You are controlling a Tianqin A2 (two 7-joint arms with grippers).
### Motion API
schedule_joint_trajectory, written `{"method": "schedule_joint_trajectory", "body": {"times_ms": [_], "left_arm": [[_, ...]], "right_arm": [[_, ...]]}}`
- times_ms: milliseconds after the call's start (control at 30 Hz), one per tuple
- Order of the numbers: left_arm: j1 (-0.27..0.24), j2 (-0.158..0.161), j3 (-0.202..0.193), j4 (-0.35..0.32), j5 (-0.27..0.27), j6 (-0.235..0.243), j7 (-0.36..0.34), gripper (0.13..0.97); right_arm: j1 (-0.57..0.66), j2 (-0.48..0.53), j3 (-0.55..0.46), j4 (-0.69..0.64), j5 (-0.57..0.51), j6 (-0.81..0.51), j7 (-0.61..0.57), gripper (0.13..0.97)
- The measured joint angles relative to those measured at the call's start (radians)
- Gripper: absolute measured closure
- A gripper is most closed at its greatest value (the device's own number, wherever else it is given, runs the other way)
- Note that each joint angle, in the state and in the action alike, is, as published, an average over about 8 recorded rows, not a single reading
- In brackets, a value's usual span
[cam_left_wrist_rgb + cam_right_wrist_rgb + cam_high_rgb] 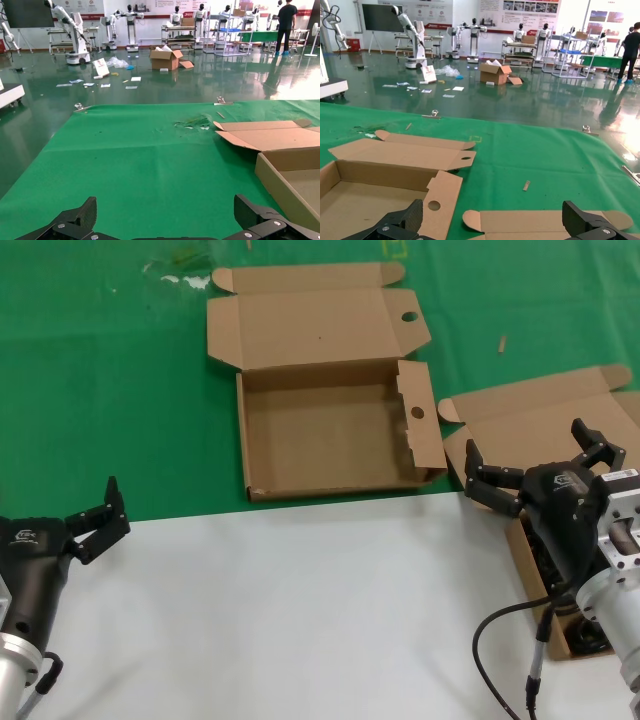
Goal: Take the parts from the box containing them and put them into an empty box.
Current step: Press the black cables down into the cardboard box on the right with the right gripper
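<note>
— Where are your grippers?
— My right gripper (535, 472) hovers with fingers spread wide over the box containing them (545, 420), holding nothing. My left gripper (105, 512) waits released at the white table's (300, 610) edge.
— And the parts?
— The parts (540, 560) lie under my right arm. Farther off, the empty box (330, 430) sits open on green cloth (100, 390).

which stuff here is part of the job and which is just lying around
Job: empty box; box containing them; parts; right claw, open above that box; left claw, open, idle.

Lying about: white debris; small stick.
</note>
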Motion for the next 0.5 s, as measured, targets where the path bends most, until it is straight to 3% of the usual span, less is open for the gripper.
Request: {"method": "schedule_joint_trajectory", "body": {"times_ms": [500], "left_arm": [[0.0, 0.0, 0.0, 0.0, 0.0, 0.0, 0.0, 0.183]], "right_arm": [[-0.041, -0.054, 0.051, 0.032, -0.016, -0.003, -0.037, 0.129]]}}
